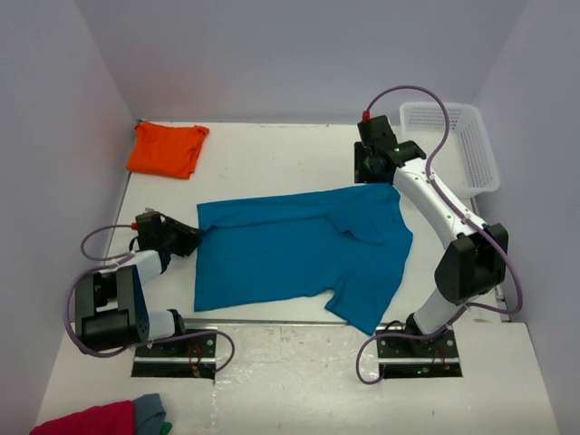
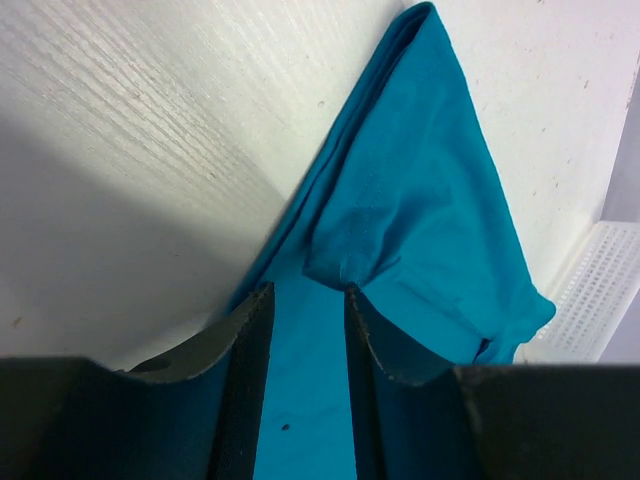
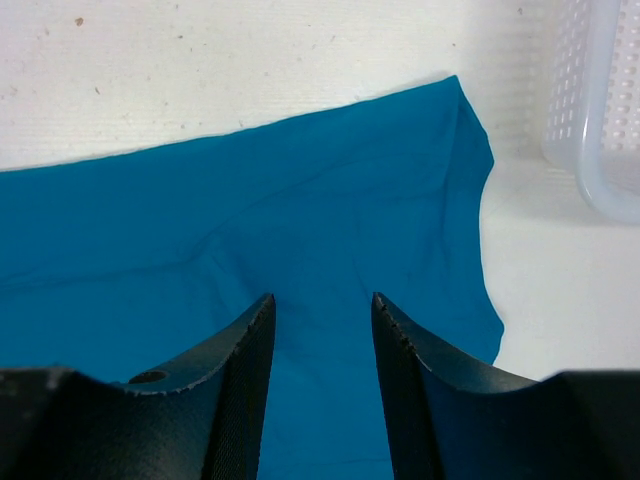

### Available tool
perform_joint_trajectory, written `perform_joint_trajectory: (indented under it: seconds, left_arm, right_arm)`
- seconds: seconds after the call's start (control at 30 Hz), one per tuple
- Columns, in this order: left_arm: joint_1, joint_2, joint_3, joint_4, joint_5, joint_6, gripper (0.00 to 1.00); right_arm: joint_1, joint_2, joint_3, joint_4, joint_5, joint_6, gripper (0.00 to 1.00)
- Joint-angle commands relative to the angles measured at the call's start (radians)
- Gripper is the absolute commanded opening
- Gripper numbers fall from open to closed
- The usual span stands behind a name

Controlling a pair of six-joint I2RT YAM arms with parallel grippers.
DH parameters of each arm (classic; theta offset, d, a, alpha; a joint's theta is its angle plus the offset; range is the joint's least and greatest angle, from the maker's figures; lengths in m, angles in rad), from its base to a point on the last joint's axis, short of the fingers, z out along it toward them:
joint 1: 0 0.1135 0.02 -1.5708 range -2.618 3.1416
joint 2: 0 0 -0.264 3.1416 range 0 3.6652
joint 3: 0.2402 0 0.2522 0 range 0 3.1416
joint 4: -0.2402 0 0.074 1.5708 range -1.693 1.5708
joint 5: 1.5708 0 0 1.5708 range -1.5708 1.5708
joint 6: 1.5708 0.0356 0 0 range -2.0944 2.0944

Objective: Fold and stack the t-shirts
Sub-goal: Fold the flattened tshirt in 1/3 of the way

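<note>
On the table (image 1: 272,172), the spread t-shirt (image 1: 299,249) lies central, the bunched t-shirt (image 1: 166,149) far left, the basket (image 1: 487,154) far right.

The left tool (image 2: 308,295) and right tool (image 3: 322,300) are black, the arms (image 1: 435,204) white, the cables (image 1: 408,88) purple.

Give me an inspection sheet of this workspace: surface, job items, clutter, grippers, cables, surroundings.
Surface: white table, lightly specked.
Job's things: teal t-shirt spread mid-table, not yet folded up; orange t-shirt folded at far left.
Clutter: crimson cloth and grey cloth at near left edge; white basket at far right.
Grippers: left gripper open around the teal shirt's left edge; right gripper open over its far right corner.
Cables: purple cables loop off both arms, none on the shirts.
Surroundings: plain white walls.
</note>
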Motion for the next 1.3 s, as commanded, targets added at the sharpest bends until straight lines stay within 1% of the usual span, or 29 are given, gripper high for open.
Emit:
perform_joint_trajectory:
  seconds: [0.0, 0.27, 0.53, 0.7, 0.93, 1.1, 1.27]
  left_arm:
    - [0.014, 0.032, -0.010, 0.101, 0.061, -0.037, 0.35]
    - [0.029, 0.070, -0.004, 0.136, 0.063, -0.050, 0.30]
    - [0.048, 0.104, 0.016, 0.159, 0.075, -0.053, 0.28]
    - [0.049, 0.118, 0.039, 0.167, 0.078, -0.055, 0.25]
    - [0.051, 0.078, 0.031, 0.181, 0.115, -0.081, 0.26]
    - [0.051, 0.024, 0.020, 0.173, 0.135, -0.103, 0.29]
    - [0.052, 0.032, 0.023, 0.175, 0.135, -0.106, 0.29]
  right_arm:
    - [0.009, -0.030, 0.001, 0.027, 0.000, 0.004, 0.45]
    - [0.013, -0.021, 0.005, 0.024, 0.005, -0.002, 0.45]
    - [0.021, -0.001, 0.017, 0.016, 0.006, -0.006, 0.45]
    - [0.030, 0.010, 0.021, 0.014, 0.000, -0.009, 0.45]
    - [0.038, 0.032, 0.037, 0.004, 0.008, -0.011, 0.45]
    - [0.042, 0.030, 0.039, 0.002, 0.009, -0.008, 0.45]
    - [0.044, 0.024, 0.027, 0.005, 0.014, -0.008, 0.45]
